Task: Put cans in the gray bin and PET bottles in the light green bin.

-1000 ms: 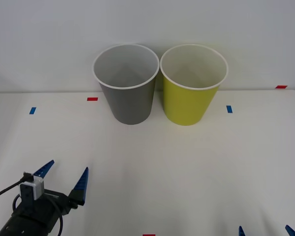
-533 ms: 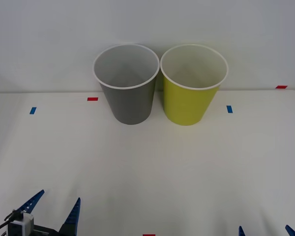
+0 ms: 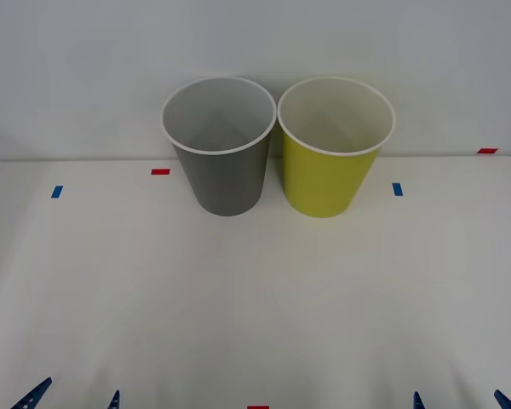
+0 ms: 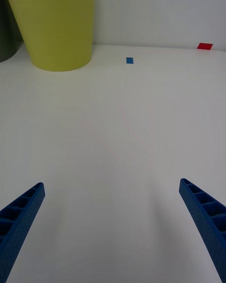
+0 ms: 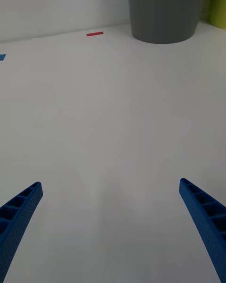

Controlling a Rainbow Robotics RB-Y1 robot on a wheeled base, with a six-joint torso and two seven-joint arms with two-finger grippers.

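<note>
The gray bin (image 3: pixel 220 145) and the light green bin (image 3: pixel 334 149) stand upright side by side at the back of the white table (image 3: pixel 255 298), both with pale insides. Cans and PET bottles are out of view. My left gripper (image 3: pixel 72 399) is open at the table's near left edge, nothing between its fingers. My right gripper (image 3: pixel 460 400) is open at the near right edge. Far ahead of the left gripper (image 5: pixel 110 231) rises the gray bin (image 5: pixel 165 9). Ahead of the right gripper (image 4: pixel 113 231) stands the light green bin (image 4: pixel 54 23).
Small tape marks lie flat on the table: red (image 3: pixel 160 171) and blue (image 3: pixel 56 192) on the left, blue (image 3: pixel 397 189) and red (image 3: pixel 487 151) on the right. A pale wall stands close behind the bins.
My left arm has drawn back toward the table's near edge; its wrist and cable have left the front view, leaving just the fingertips. The right gripper and both bins have not moved.
</note>
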